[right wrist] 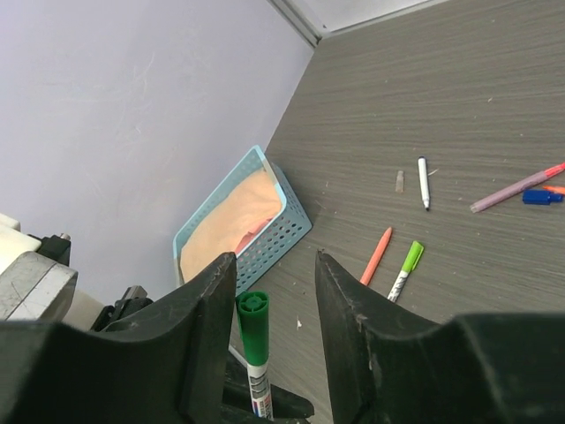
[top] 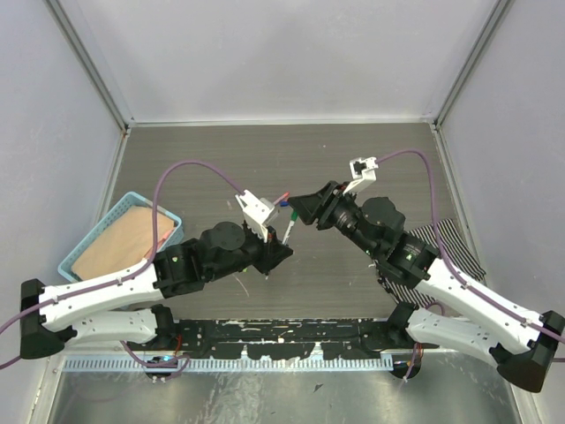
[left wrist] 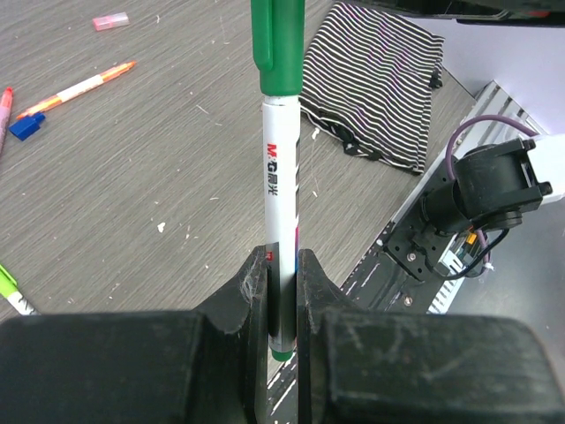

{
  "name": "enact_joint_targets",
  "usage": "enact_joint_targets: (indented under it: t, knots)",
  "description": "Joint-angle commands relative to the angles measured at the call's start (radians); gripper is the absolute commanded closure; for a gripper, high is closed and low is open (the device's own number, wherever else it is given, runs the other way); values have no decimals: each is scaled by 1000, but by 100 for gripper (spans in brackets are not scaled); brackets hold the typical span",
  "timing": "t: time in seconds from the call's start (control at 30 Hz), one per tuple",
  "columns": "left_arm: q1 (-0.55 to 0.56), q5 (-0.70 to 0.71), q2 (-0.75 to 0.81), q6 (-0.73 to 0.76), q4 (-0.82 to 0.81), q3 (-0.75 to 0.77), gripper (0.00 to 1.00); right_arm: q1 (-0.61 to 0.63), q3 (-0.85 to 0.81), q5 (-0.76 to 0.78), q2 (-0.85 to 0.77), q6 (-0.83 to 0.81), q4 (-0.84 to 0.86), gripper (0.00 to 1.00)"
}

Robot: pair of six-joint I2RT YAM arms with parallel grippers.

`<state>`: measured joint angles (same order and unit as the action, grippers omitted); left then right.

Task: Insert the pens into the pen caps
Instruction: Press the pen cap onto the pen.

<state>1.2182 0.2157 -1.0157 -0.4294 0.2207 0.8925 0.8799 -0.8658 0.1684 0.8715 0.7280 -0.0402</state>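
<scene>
**Green-capped pen clamped in left claw, right claw spread around the cap**

Far left: light blue perforated plastic basket [top: 96,228] holding a tan cloth [top: 115,243]. It sits hard against the left wall, well apart from both claws.

Left gripper [left wrist: 281,261] is clenched on a white-barrelled marker pen [left wrist: 280,194]. Its black fingers [left wrist: 247,291] press both sides of the lower barrel. The pen is held up over the middle of the table. A green plastic cap [left wrist: 276,44] sits on the pen's top end.

Right gripper [right wrist: 274,265] is just beside it and faces the left one. Its jaws are spread with the green cap between them. The cap is close to one finger with a gap to the other, so it is not clamped.

In the overhead view, bare grey wood-grain tabletop [top: 282,150] runs from the claws to the back wall.

Lying flat on the tabletop, away from the walls:
- A solid orange pen [right wrist: 377,256] lies just beside a white pen with lime-green end [right wrist: 404,269].
- A thin white pen with dark ends [right wrist: 424,183] lies apart from those two.
- A pinkish translucent pen [right wrist: 516,188] has a small blue cap [right wrist: 536,197] just beside its end.
- A small pale pink cap [left wrist: 110,21] lies on its own.

Far right: black-and-white striped cloth [top: 455,243] at the table's right side, partly under the right arm. One corner is near the front edge.
</scene>
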Motion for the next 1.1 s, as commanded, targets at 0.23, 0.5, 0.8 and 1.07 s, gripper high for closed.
enact_joint_targets:
  t: [0.23,0.5,0.8,1.07]
  knots:
    - [3,3,19,12,-37,-18,100,2,-28,-63,-4,7,58,72]
    - [3,22,29,15,-21,16,100,1,-11,-105,5,-16,58,99]
    - [3,75,47,55,-29,75,100,24,44,-129,11,-1,64,99]
    - [3,94,32,78,-44,141,100,89,83,-87,19,4,51,99]
